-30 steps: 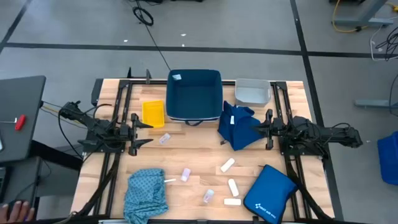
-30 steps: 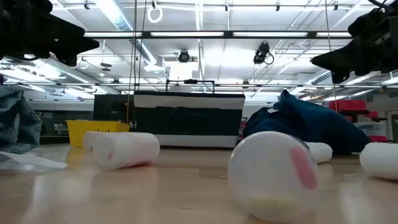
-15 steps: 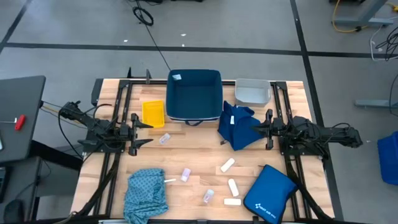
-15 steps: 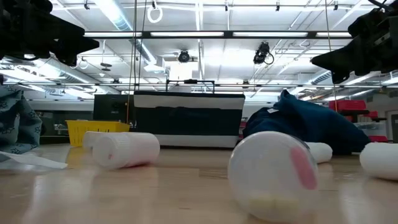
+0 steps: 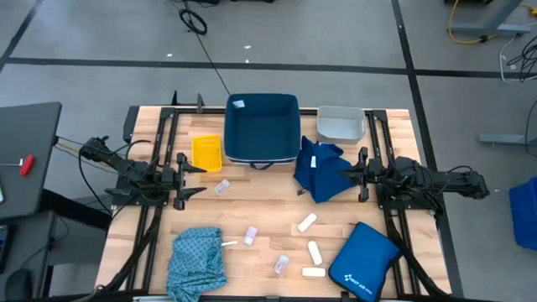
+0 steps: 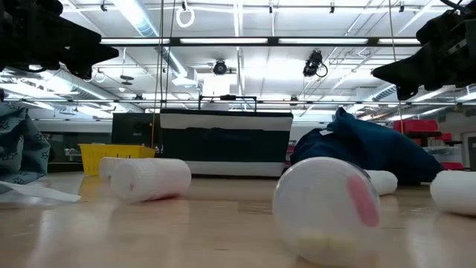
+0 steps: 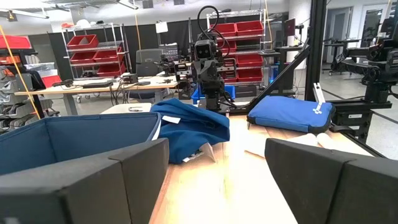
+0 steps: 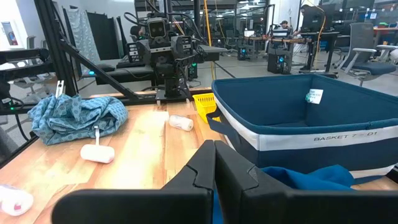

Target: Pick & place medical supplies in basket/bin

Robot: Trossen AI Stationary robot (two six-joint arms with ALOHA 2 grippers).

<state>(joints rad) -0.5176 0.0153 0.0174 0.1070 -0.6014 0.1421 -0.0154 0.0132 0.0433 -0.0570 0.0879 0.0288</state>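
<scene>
Vials (image 5: 222, 187) and white oblong packets (image 5: 307, 222) lie scattered across your table (image 5: 260, 210), with the teal patterned cloth (image 5: 197, 256) at its near left corner and the dark blue cloth (image 5: 321, 172) bunched just beside the navy tub (image 5: 262, 127); the yellow tub (image 5: 206, 152) and grey tub (image 5: 341, 123) flank that tub. Your left pincer (image 5: 191, 179) hovers with fingers apart and nothing between them near the yellow tub. Your right pincer (image 5: 346, 174) has its fingers together, empty, above the dark blue cloth's edge.
</scene>
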